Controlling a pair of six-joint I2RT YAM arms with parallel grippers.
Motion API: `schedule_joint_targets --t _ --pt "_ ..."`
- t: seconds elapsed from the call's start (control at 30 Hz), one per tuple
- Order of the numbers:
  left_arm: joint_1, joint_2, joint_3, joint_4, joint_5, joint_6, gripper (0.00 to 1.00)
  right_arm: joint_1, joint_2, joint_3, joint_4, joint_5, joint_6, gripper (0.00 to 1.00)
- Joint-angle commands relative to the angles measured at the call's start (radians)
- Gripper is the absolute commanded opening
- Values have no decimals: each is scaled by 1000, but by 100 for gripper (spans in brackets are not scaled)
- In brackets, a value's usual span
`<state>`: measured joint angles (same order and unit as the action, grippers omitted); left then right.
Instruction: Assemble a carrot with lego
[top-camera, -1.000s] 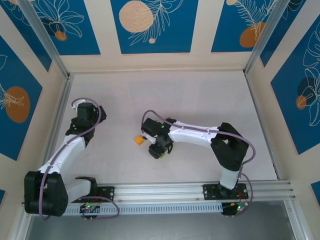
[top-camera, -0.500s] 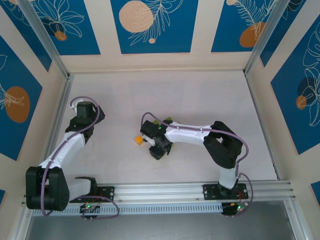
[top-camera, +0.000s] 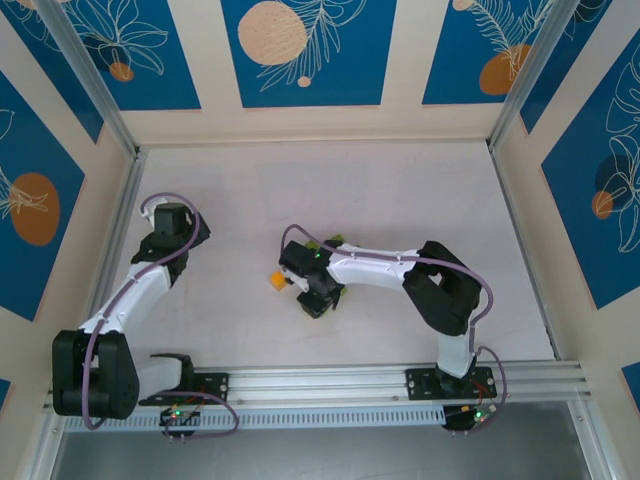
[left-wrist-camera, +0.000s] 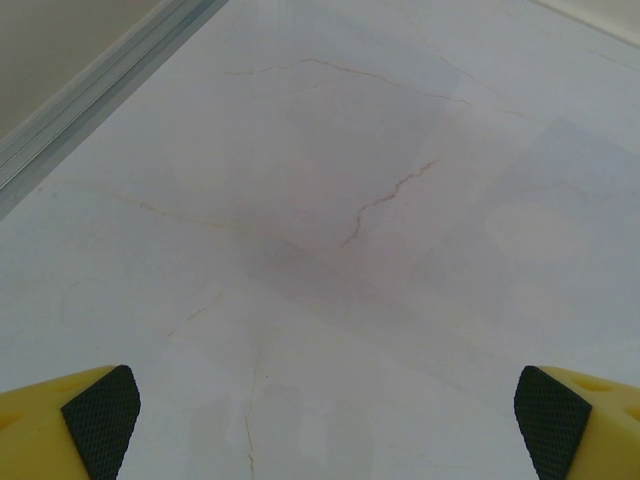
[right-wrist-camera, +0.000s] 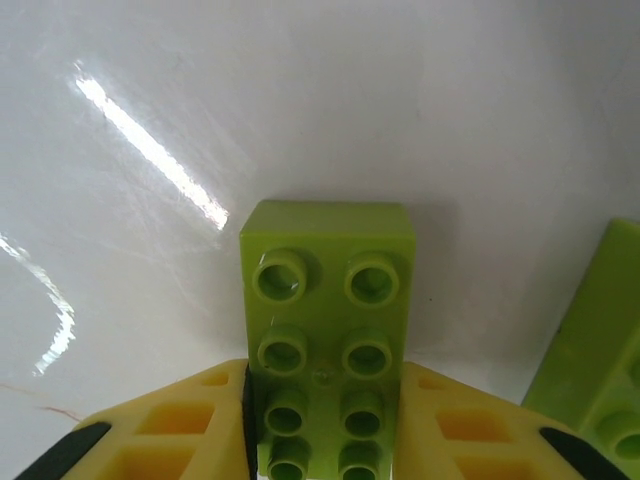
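Ok, right pincer is clamped on a lime-green brick. It's a two-by-four, studs up, flat on the counter. The yellow fingers sit flush against both long sides at the brick's near end, and the far half sticks out past the tips.

A second lime-green brick lies just to the right of it, at an angle and cut off by the frame edge. The two are apart, not joined.

From above, the right arm reaches left across the middle of the counter, with its wrist low over the bricks. The orange brick sits loose just left of that wrist. Can't tell whether it touches anything. A bit of lime-green peeks out behind the wrist on the far side, too hidden to tell the shape.

Left pincer is wide open with nothing in it. The black pads sit at the bottom corners of its wrist view, with bare counter between them. A metal rail runs along the upper left there. The left arm is over by the left wall, well apart from the bricks.
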<state>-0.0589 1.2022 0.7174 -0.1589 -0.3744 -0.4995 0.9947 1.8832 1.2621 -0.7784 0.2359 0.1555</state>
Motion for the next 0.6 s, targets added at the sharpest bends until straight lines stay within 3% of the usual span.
schedule_joint_targets --t 0.0,0.33,0.57 --pt "19 9 34 -19 8 -12 99 5 3 33 -36 -27 25 32" --pt "20 12 33 -16 12 -15 99 -19 -61 194 -163 -64 123 32" --pt "21 14 35 -19 17 -16 99 -55 45 393 -241 -119 119 33"
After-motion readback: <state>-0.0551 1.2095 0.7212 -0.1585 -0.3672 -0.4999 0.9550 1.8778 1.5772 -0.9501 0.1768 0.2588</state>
